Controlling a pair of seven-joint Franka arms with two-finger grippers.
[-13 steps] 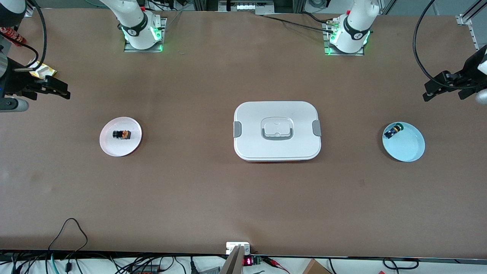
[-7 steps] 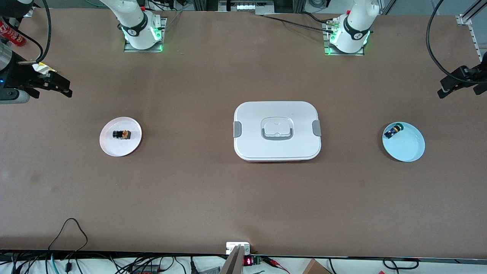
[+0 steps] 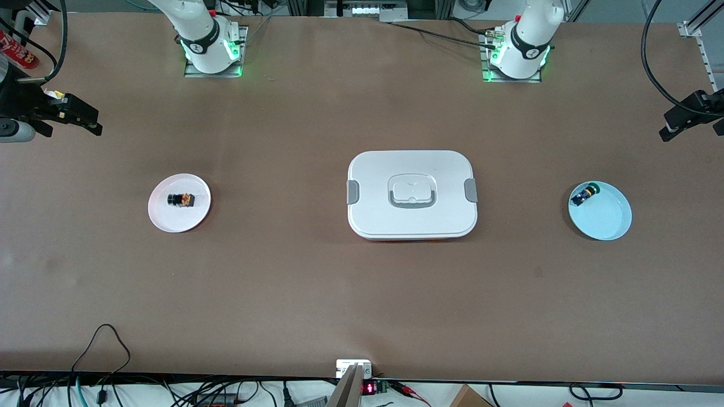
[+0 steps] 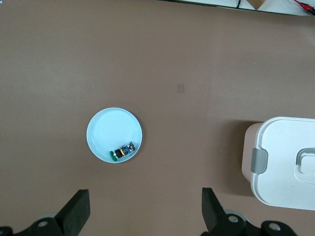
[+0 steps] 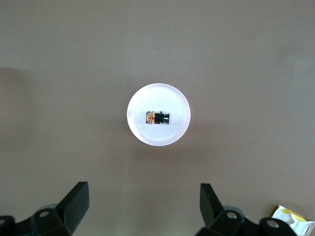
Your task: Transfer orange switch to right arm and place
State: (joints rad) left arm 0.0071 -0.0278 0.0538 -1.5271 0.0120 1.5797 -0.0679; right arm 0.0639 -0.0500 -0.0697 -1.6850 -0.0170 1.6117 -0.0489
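At centre-left of the front view, the orange switch (image 3: 181, 199) lies on its pink plate (image 3: 198, 215); right pincer (image 3: 76, 116) and left pincer (image 3: 681, 121) hover at the worktop's (image 3: 362, 305) ends, both open, apparently awaiting pickup.

A white lidded box (image 3: 412, 194) with grey side clips sits mid-table, a pale blue plate (image 3: 605, 219) holding a dark green-capped switch (image 3: 583, 195) lies toward the left arm's end, and a pink plate (image 3: 169, 217) lies toward the right arm's end.
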